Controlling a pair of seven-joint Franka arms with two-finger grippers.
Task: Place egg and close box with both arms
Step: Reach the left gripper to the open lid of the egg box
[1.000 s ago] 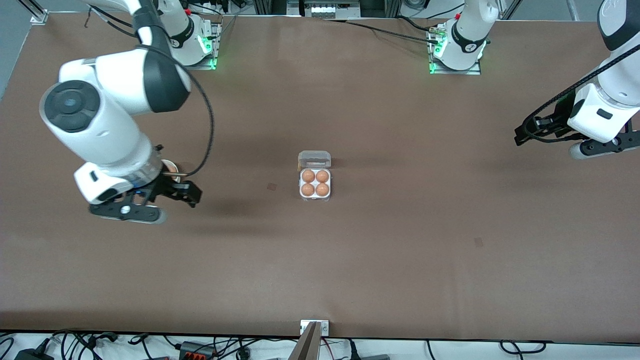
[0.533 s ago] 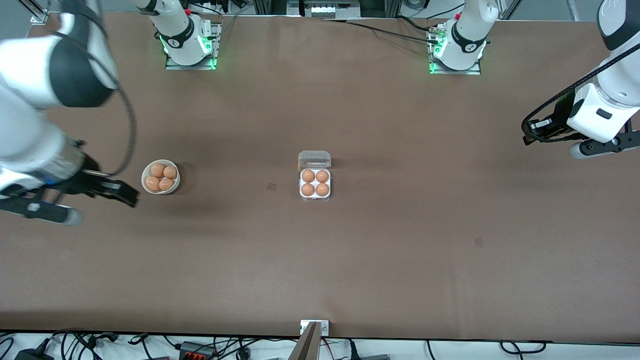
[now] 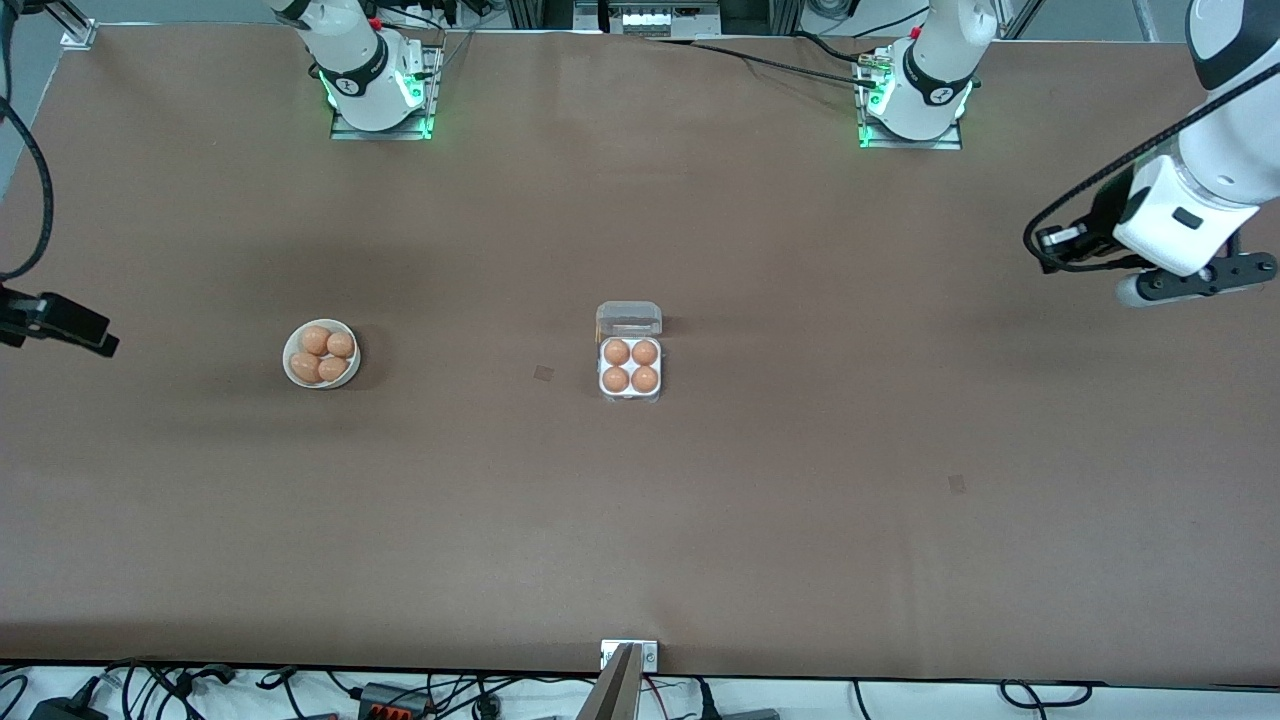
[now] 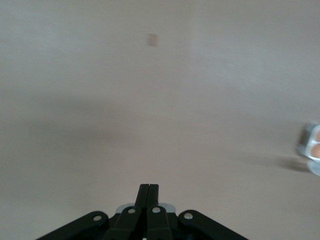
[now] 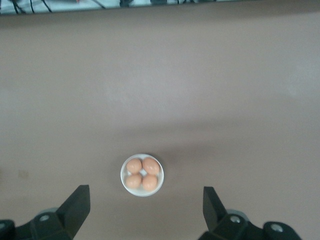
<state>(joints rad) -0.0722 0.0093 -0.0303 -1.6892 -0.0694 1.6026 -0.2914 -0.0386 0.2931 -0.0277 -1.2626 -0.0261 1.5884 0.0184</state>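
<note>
Egg carton [image 3: 630,352] is sitting mid-table holding four eggs, lid open, while the right gripper [image 5: 145,210], fingers spread, has swung off the egg bowl [image 3: 321,353] and the left gripper [image 4: 149,189] has shut empty.

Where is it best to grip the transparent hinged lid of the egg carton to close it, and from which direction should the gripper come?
Probably at the free edge of the transparent hinged lid, the edge farthest from the front camera. The lid lies open and flat, hinged along the whitish four-cell tray, so a gripper coming from above could lift that edge and swing it over the four orange-brown eggs.
</note>
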